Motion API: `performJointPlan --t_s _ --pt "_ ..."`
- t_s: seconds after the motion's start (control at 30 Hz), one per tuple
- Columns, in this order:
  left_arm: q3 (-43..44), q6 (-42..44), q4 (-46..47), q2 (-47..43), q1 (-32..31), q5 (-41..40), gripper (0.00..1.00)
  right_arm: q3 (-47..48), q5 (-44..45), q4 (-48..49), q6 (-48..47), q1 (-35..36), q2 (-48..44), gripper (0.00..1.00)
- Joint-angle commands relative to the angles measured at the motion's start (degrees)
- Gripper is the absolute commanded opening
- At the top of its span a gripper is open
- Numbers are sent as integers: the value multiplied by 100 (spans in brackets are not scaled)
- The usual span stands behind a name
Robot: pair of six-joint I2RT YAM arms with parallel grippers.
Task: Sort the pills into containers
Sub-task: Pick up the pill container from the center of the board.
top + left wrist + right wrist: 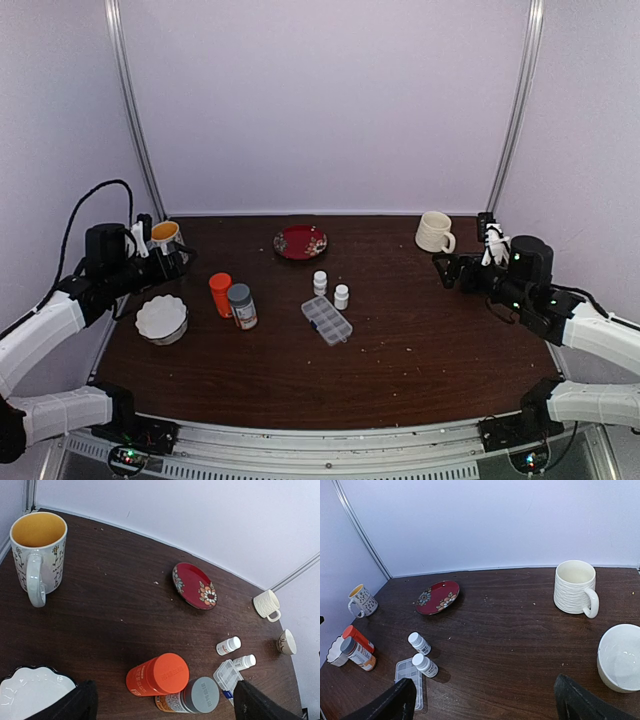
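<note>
Organizer box point(327, 320): flat at mid-table, just nearer than two white bottles point(320, 282).
Pills: too small to make out.
Left gripper point(178, 262): jaws spread wide, empty, beside the floral mug point(165, 235).
Right gripper point(443, 269): jaws spread wide, empty, near the cream mug point(434, 232).

A robotics lab test cell: plain white panel walls point(320, 100) (the far one at 12 o'clock) box in a dark brown wooden table point(420, 330); silver metal corner posts point(135, 110) rise at 11 and 1 o'clock, and a slotted aluminium mounting rail point(330, 440) spans 6 o'clock.
</note>
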Motion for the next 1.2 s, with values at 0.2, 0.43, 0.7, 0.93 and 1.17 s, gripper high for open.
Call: performJointPlan --t_s 0.2,0.43,0.7,0.93,1.17 --pt "164 364 138 125 -34 484 98 105 -255 -23 -4 -18 -13 98" --pt "341 763 -89 148 -768 31 95 330 -845 -150 10 312 406 93" --pt "645 1256 -620 356 -1948 -1435 89 702 -528 -188 -40 1296 1131 90" --pt "1042 1336 -1278 873 -2644 -2416 88 1165 -228 -390 3 1899 1935 89" --pt "1230 1158 -1387 1038 -3128 -2649 88 2052 343 -1141 14 2441 3106 88"
